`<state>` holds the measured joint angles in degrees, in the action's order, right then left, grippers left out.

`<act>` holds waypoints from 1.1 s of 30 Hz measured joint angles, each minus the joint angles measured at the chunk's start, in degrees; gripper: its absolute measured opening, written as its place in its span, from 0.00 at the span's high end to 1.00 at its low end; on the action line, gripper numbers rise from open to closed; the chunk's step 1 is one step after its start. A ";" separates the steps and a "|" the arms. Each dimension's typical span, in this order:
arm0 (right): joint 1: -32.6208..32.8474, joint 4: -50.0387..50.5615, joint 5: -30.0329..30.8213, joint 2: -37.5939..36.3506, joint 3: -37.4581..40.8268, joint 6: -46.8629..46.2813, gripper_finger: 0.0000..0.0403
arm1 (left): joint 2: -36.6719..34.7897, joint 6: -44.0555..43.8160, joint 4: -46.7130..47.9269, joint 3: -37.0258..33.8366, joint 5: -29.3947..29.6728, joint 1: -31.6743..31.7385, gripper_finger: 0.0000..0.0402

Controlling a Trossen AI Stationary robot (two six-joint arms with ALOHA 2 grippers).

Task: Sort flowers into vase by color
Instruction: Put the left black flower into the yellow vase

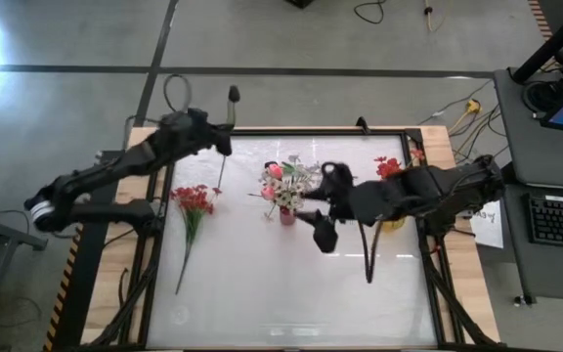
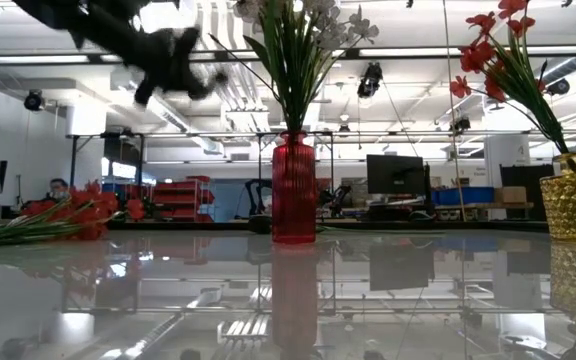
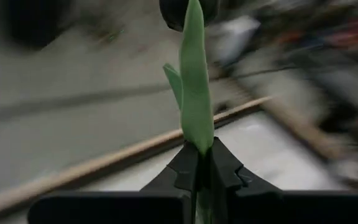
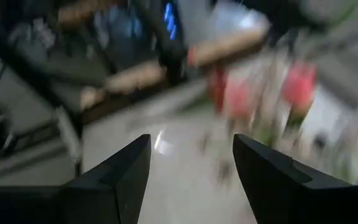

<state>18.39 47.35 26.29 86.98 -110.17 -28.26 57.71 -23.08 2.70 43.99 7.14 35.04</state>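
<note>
Left gripper (image 3: 199,163) clamped on a green plastic flower stem (image 3: 196,93), held up over the tabletop's far-left corner. Looks light and floppy, top-heavy; grip partway up stem, not the bloom. Right gripper (image 4: 191,168) spread wide, empty, hovering mid-table just beside the red ribbed glass vase (image 2: 293,188). Red bunch (image 1: 193,200) lies near the left edge.

We see the left arm reaching up across the upper left of the high view, its left gripper (image 1: 225,140) clamped tight with fingers (image 3: 185,169) together. The right arm spans centre-right; its right gripper (image 1: 313,203) hangs at frame centre, fingers (image 4: 126,168) spread wide.
</note>
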 joint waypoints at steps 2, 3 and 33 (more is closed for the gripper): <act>-0.12 -5.90 5.69 0.05 0.25 3.79 0.46 | -3.98 3.54 -4.80 0.02 -4.57 -2.48 1.00; -0.47 -8.53 8.12 0.13 0.41 6.07 0.46 | -5.78 4.74 -7.48 0.07 -7.00 -3.71 1.00; -5.05 -52.13 -1.29 12.30 0.68 23.09 0.35 | -2.01 15.75 -16.70 11.50 -15.61 -41.36 1.00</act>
<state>13.34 -4.78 24.99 99.28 -109.49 -5.17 55.70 -7.33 -14.00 55.49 -8.47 -6.32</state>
